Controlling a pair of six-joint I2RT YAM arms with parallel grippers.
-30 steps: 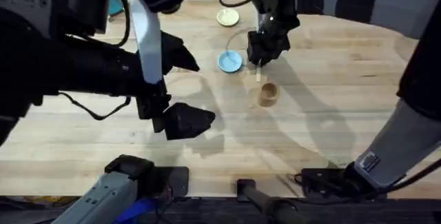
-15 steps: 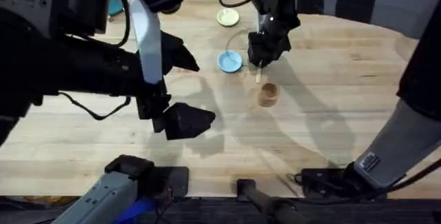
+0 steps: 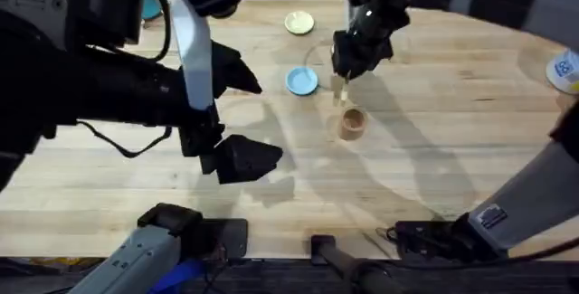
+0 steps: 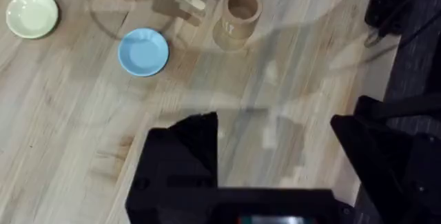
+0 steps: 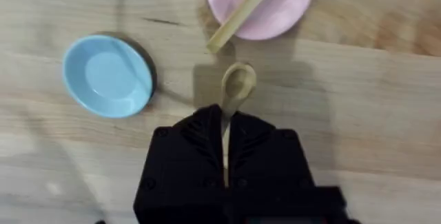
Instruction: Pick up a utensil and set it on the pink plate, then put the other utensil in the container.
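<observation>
Two arms raised, right gripper [image 5: 225, 156] pinching spoon [image 5: 233, 93]

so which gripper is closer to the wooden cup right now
Right. The right gripper hangs just beyond the wooden cup, its jaws shut on the wooden spoon. The left gripper sits open, well off to the cup's left.

blue plate [image 3: 302, 80] just beside cup [image 3: 352, 123], bare table [image 3: 434, 131] right of cup

Robot lab: wooden bench [image 3: 452, 149], cabling [image 3: 118, 140].
</observation>
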